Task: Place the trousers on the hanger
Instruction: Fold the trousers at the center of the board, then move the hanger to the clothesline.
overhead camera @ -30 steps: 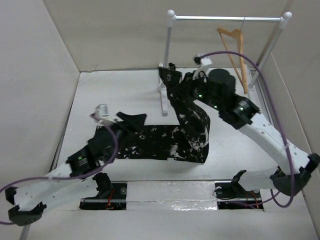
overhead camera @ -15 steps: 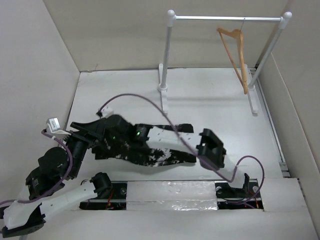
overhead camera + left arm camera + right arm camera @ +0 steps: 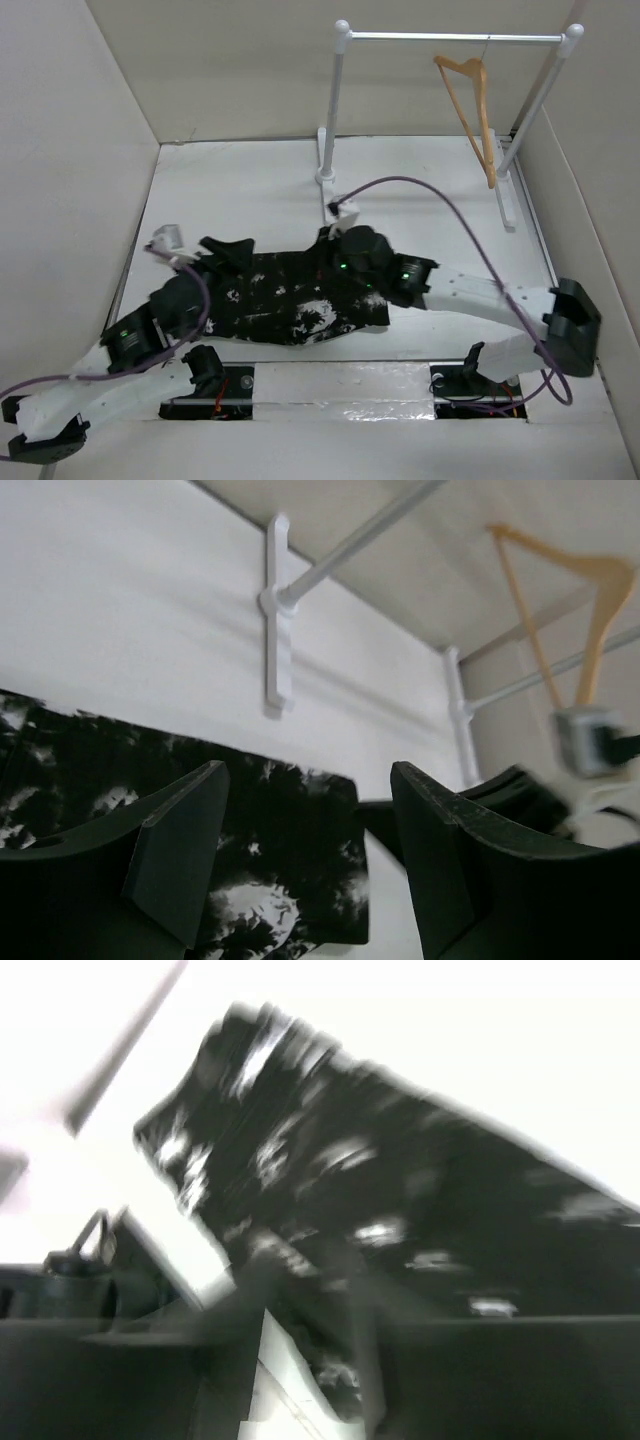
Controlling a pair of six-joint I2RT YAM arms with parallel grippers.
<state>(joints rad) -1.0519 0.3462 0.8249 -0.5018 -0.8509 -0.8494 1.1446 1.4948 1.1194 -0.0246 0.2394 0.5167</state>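
The black, white-splattered trousers [image 3: 290, 300] lie flat in a folded bundle on the white table, front centre-left. The wooden hanger [image 3: 470, 105] hangs by its hook from the rack's bar at the back right, far from both grippers. My left gripper [image 3: 228, 250] is at the trousers' left end, open and empty. In the left wrist view its fingers [image 3: 180, 850] stand apart above the trousers [image 3: 280, 830], with the hanger [image 3: 590, 610] far off. My right gripper [image 3: 345, 255] is over the trousers' middle. The right wrist view is blurred and shows the trousers [image 3: 350, 1160] close below.
The white and silver rack [image 3: 340, 100] stands at the back, its left foot [image 3: 326, 185] just behind the right gripper. Cardboard walls [image 3: 70, 150] close in the left, back and right. Purple cables loop over both arms.
The right arm left the rack side, swept left across the table, and is now over the trousers' middle. The trousers went from partly raised to a flat bundle. The left arm shifted.
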